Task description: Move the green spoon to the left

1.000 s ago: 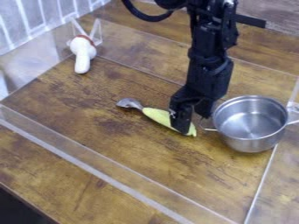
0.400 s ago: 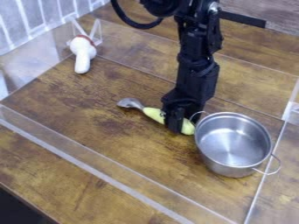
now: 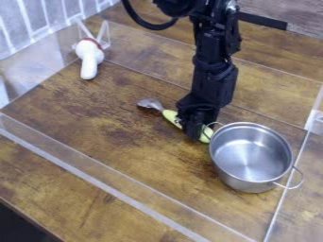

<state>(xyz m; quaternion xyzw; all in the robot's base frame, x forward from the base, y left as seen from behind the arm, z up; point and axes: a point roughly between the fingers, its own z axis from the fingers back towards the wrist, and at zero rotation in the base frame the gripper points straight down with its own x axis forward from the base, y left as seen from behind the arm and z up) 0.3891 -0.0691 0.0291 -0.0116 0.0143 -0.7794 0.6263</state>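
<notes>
Slightly shifted since the earlier frame: the green spoon, its bowl end now nearer the pincer. In the one camera view, the spoon lies on the desk just left of the steel pot — the pincer is down over its handle, fingers seemingly drawn in around it, though whether they grip is hard to tell. With the pot so near, a leftward pull could drag its wire handle along — or a shallow hold might let the spoon slip.
</notes>
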